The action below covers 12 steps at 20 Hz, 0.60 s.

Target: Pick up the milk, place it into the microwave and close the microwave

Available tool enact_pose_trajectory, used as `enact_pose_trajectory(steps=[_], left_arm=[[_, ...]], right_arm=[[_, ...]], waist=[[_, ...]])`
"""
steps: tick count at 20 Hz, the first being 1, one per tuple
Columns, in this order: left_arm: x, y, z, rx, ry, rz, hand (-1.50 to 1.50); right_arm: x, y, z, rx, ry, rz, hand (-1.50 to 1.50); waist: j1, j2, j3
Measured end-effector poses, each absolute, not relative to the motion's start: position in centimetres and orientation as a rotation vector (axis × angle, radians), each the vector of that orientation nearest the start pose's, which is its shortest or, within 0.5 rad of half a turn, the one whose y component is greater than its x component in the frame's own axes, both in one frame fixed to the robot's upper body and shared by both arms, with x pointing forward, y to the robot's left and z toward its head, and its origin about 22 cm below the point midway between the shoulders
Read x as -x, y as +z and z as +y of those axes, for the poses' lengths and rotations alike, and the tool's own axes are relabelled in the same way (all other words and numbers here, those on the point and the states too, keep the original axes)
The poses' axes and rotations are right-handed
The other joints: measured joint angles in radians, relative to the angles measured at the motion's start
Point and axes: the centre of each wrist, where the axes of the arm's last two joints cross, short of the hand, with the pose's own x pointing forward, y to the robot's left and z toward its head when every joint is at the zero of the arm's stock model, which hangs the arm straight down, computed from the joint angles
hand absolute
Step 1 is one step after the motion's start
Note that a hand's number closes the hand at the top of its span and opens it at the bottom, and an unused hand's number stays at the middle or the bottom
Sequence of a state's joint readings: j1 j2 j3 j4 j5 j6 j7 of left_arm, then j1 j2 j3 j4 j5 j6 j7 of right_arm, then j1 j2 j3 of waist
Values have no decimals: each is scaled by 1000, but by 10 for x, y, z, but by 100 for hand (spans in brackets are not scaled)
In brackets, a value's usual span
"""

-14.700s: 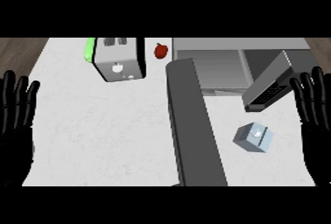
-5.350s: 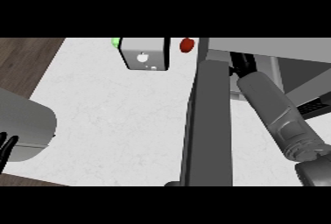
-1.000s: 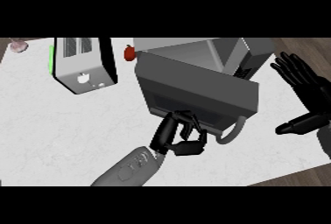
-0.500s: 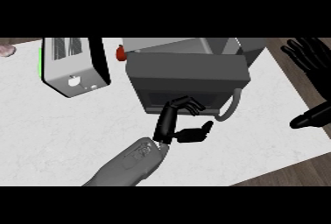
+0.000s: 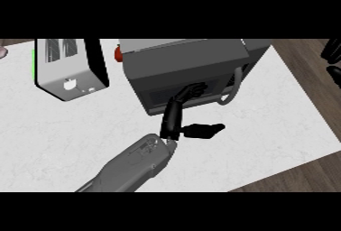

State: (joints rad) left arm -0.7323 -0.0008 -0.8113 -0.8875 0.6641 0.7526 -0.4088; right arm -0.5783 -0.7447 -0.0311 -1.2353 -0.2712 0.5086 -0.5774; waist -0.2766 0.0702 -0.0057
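Observation:
The grey microwave (image 5: pixel 193 58) stands at the back of the white counter (image 5: pixel 66 131) with its door (image 5: pixel 200 79) flat against its front. My left hand (image 5: pixel 172 121) reaches up from the lower middle. Its fingers (image 5: pixel 191 90) touch the door's dark window and its thumb (image 5: pixel 204 130) sticks out to the right. It holds nothing. Only black bits of my right hand (image 5: pixel 332 50) show at the right edge, spread apart and away from the microwave. No milk carton is in sight.
A silver toaster (image 5: pixel 66 67) with a green edge sits at the back left. A small red thing (image 5: pixel 118 54) lies between it and the microwave. A curved handle (image 5: pixel 232 91) hangs at the door's right side. Dark wood floor (image 5: pixel 313 108) borders the counter's right edge.
My left hand has stretched further onto the door, which now lies flatter against the microwave. My right hand has slid toward the right edge, mostly out of view.

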Motion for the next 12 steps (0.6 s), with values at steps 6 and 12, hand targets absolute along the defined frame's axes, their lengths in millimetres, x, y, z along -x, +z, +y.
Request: enact_pose_trajectory(steps=[6,12], left_arm=[[-316,7,15,57,-120,-1728,-150],[-315,10,12,64,-102,-1737,-150]], right_arm=[[-354,212,-370,-109,849,-2280,150],[-356,220,-368,-74,879,-2304,150]], waist=[[6,16,1],[13,25,2]])
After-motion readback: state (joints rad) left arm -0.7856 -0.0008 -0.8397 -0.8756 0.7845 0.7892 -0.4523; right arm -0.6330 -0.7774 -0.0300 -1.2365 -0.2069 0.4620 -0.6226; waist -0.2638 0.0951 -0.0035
